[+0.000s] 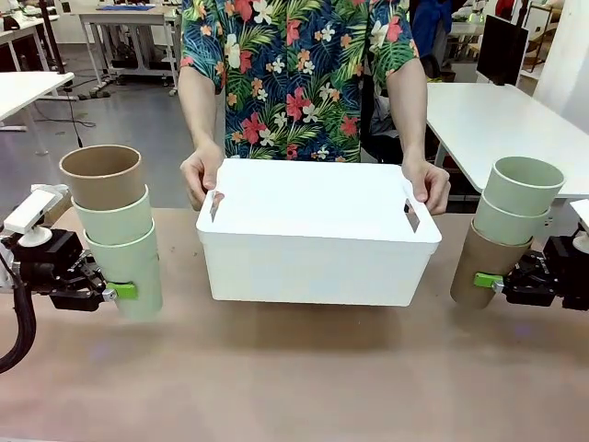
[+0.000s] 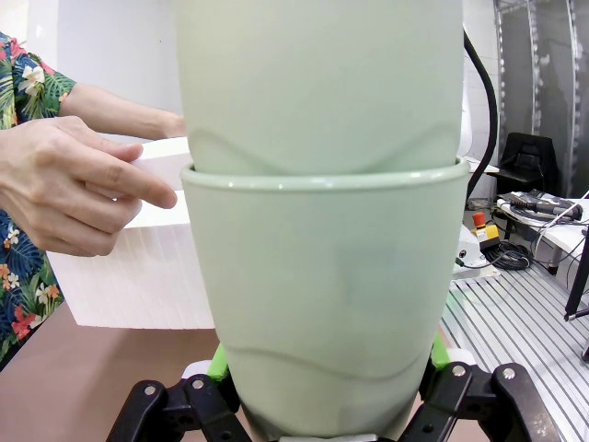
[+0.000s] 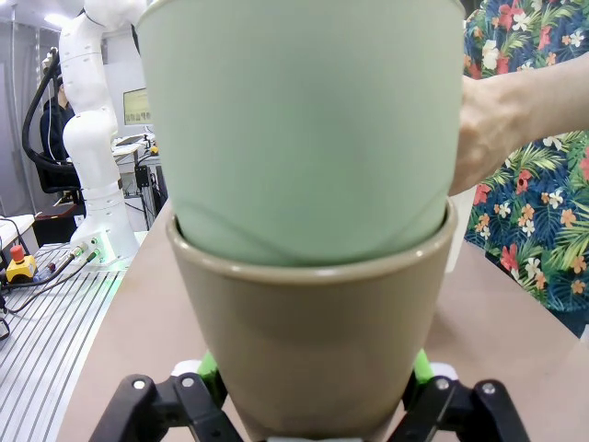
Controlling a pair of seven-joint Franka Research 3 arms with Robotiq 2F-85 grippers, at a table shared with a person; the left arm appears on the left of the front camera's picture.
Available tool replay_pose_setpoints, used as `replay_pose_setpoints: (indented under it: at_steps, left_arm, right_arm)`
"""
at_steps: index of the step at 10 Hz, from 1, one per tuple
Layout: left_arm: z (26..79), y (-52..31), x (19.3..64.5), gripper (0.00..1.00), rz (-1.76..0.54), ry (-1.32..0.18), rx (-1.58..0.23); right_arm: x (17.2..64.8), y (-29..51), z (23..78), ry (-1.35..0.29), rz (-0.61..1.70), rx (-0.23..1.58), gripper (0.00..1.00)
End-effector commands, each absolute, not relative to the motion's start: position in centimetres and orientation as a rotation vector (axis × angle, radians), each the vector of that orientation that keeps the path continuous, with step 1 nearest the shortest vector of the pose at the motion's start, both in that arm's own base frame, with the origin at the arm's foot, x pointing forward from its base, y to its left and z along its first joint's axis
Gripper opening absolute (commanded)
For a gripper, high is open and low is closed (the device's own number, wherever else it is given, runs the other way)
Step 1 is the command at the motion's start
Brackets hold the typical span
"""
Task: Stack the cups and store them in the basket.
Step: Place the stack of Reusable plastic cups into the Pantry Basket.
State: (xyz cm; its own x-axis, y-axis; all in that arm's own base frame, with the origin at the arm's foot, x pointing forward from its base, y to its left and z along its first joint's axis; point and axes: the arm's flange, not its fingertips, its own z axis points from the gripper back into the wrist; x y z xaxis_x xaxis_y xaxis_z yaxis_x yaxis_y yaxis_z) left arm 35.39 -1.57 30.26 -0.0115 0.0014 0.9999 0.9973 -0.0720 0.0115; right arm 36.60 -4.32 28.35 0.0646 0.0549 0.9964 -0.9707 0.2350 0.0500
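Observation:
My left gripper (image 1: 118, 291) is shut on the bottom mint cup (image 1: 129, 267) of a three-cup stack, with another mint cup (image 1: 114, 217) and a tan-brown cup (image 1: 102, 175) nested on top. In the left wrist view the held mint cup (image 2: 331, 304) sits between the green pads. My right gripper (image 1: 488, 280) is shut on a tan-brown cup (image 1: 486, 262) carrying two nested mint cups (image 1: 521, 189), tilted slightly right. The right wrist view has that brown cup (image 3: 313, 341) between the fingers. The white basket (image 1: 317, 230) is held up above the table between both stacks, a person's hands (image 1: 202, 175) holding its far corners.
The person stands at the far edge behind the basket, the other hand (image 1: 428, 184) on its right corner. Bare tan tabletop (image 1: 304, 368) lies in front of the basket. White tables stand behind in the room.

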Motion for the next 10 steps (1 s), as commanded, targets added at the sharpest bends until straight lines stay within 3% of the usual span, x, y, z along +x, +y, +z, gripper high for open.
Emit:
replay_pose_setpoints:
  at_steps: [1, 10]
  left_arm:
    - [30.63, -1.65, 35.37, 0.85, -1.272, -1.197, -1.265]
    - [30.63, -1.65, 35.37, 0.85, -1.272, -1.197, -1.265]
  right_arm:
    - [36.66, -4.32, 28.75, -1.233, 1.033, 1.011, 0.85]
    - [36.66, -4.32, 28.75, -1.233, 1.033, 1.011, 0.85]
